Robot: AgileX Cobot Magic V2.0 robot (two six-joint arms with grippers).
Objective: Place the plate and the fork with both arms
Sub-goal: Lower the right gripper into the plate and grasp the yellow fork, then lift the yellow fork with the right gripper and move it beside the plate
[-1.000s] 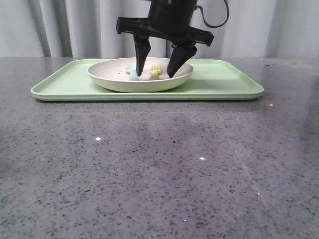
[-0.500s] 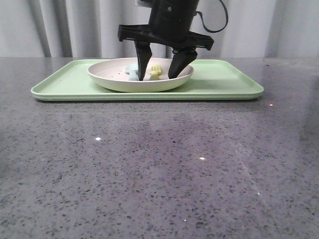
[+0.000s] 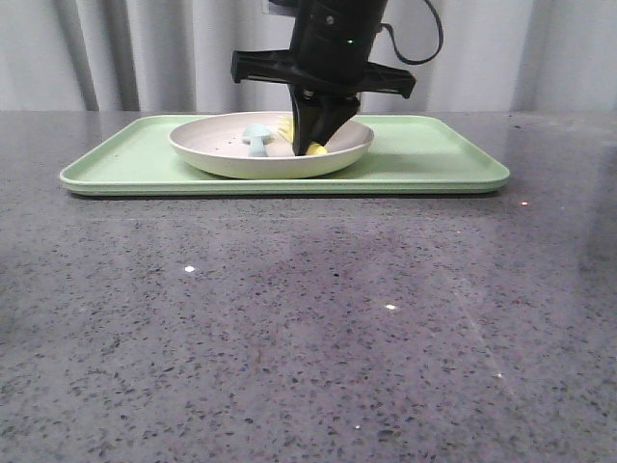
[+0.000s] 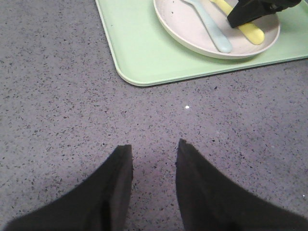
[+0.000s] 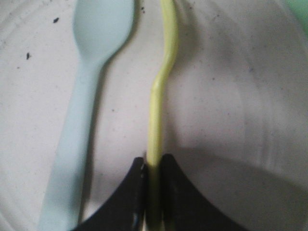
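Note:
The cream plate (image 3: 207,145) sits on the light green tray (image 3: 434,154) at the back of the table. In it lies the yellow fork (image 5: 161,72), turned on its edge, with my right gripper (image 3: 316,143) shut on its handle from above; the fingers (image 5: 175,192) press both sides of it. From the left wrist view the plate (image 4: 185,26), the fork (image 4: 251,32) and the right gripper's dark fingers (image 4: 250,12) show at the far side. My left gripper (image 4: 154,149) hangs open over bare table short of the tray's corner, holding nothing.
A pale blue spoon (image 5: 86,96) lies in the plate right beside the fork, also seen from the front as a spoon (image 3: 256,135). The tray (image 4: 139,48) has a raised rim. Grey speckled tabletop (image 3: 308,338) spreads in front of it.
My right gripper's fingers, spread on either side of the fork a second ago, have come together on it. The fork has turned onto its edge.

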